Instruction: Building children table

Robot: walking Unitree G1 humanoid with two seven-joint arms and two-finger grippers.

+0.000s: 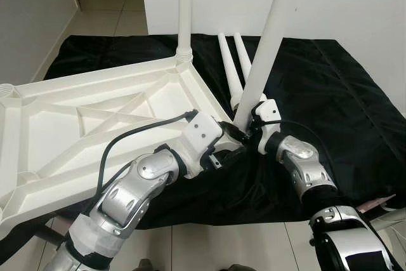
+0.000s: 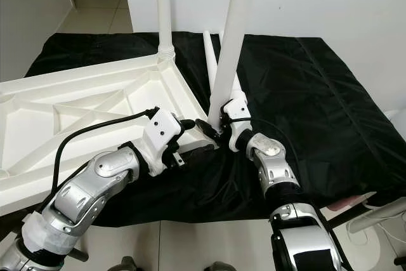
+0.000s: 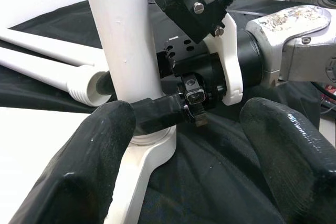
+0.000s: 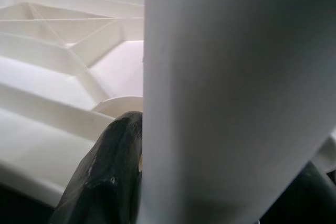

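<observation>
While the upturned tabletop (image 1: 95,118) lies on the black sheet (image 1: 330,93), the right gripper (image 2: 219,125) clasps a white leg (image 1: 263,49) at its near corner; the left gripper (image 1: 231,132) waits alongside, fingers spread.

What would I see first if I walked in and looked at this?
The big white tabletop, lying upside down on a black cloth, with one leg already standing up at its far corner. Right beside it, the robot's right hand grips a second tall leg at the near corner, and its left hand reaches in close.
</observation>
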